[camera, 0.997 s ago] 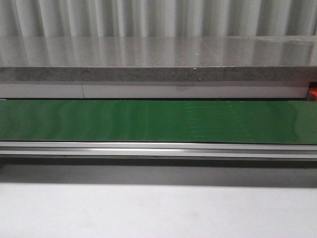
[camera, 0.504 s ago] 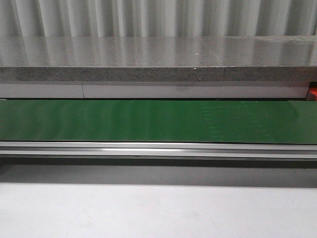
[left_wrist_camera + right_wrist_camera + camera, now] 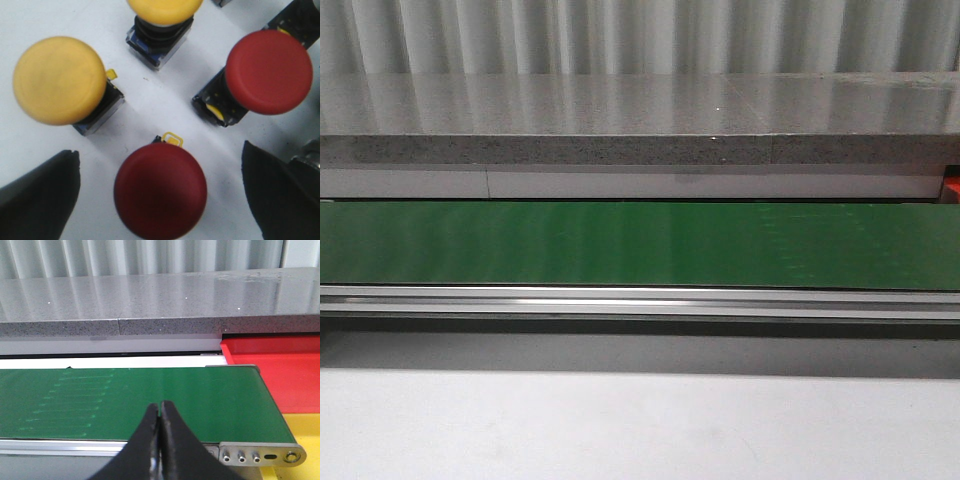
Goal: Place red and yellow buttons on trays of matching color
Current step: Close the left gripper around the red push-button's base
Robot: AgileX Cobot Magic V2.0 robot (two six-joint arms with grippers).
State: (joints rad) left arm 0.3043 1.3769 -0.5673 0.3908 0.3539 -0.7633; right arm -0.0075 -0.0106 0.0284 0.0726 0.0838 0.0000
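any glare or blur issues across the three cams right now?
Front view: streaky reflections on the green belt and the grey stone ledge, otherwise sharp. Left wrist view: the red button between the open left gripper fingers and the yellow button look soft, edges fuzzy. Right wrist view: banded sheen on the belt, red tray crisp.

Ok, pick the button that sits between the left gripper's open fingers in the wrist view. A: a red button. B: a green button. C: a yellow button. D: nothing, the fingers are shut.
A: the left gripper is open, its two dark fingers on either side of a red button, with two yellow buttons and a second red one beyond it.
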